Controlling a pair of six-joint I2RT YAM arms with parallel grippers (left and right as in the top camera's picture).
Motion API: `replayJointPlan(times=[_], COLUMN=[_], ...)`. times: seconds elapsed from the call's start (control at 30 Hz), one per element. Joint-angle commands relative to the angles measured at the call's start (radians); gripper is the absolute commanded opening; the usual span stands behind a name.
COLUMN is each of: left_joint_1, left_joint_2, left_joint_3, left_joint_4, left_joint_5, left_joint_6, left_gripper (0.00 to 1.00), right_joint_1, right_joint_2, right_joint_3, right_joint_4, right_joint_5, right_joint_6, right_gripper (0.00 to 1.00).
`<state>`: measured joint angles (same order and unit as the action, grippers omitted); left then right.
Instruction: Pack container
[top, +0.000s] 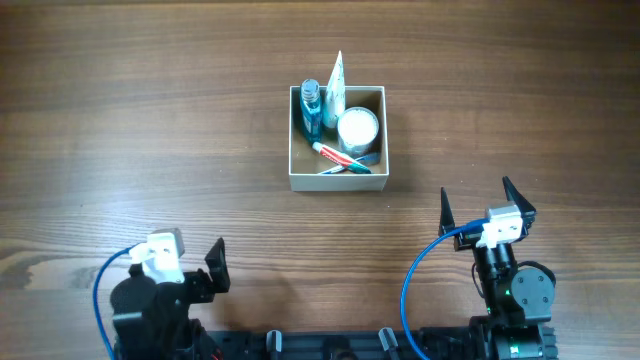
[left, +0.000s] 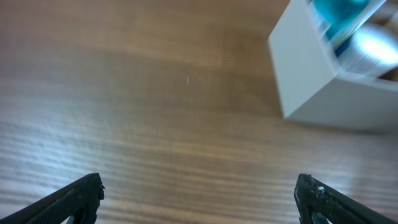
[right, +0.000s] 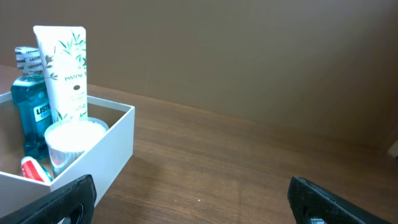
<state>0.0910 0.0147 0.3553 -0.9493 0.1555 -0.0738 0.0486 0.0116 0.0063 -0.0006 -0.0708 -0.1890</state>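
**One packed container, two open-jawed arms**

One container (top: 337, 183) sits on the wooden surface (top: 150, 120), a little right of the middle and on the side away from the arms. It is a square, shallow, topless cardboard box with white outer walls and a tan inside.

Five things are in it:

- One blue mouthwash bottle (right: 32, 115) stands upright in the far left corner. The letters "LISTE" can be read on its label, and the rest is hidden behind the tube.
- One white tube (right: 65, 74) with a green leaf print stands upright just beside the bottle. It reads "PANTENE".
- One small round white jar (top: 358, 128) sits to the right of the tube, against it.
- One red-and-white toothpaste tube (top: 335, 154) lies slanted across the floor in front of the jar. Its writing is too small to read.
- One slim dark-blue item (top: 345, 168) lies along the near wall. It is too small to name.

Two arms sit at the near edge, each with one blue cable looping from its wrist. The left jaws stand spread wide and hold nothing, with their black fingertips (left: 81, 196) over bare wood and the box corner up to the right. The right jaws are also wide apart and hold nothing, with their fingertips (top: 443, 205) pointing toward the far side. Both are well apart from the box, and the right ones are the nearer.
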Motion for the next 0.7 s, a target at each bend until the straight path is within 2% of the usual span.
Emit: replayJointPlan(times=[0.0, 0.27, 0.67], left_joint_1=[0.002, 0.002, 0.002], left_joint_2=[-0.010, -0.010, 0.022], left_joint_3=[-0.057, -0.167, -0.187], left_joint_4=[0.002, 0.146, 0.206], left_joint_5=[0.012, 0.012, 0.012], left_joint_6=[-0.013, -0.013, -0.013], left_gripper=[1.00, 1.00, 1.00], right_joint_1=[-0.005, -0.005, -0.005], right_joint_2=[-0.007, -0.007, -0.007], right_joint_3=[-0.001, -0.001, -0.001], right_joint_4=[0.002, 0.002, 0.002], right_joint_5=[0.002, 0.002, 0.002], right_joint_6=[-0.018, -0.018, -0.018], right_gripper=[1.00, 1.00, 1.00])
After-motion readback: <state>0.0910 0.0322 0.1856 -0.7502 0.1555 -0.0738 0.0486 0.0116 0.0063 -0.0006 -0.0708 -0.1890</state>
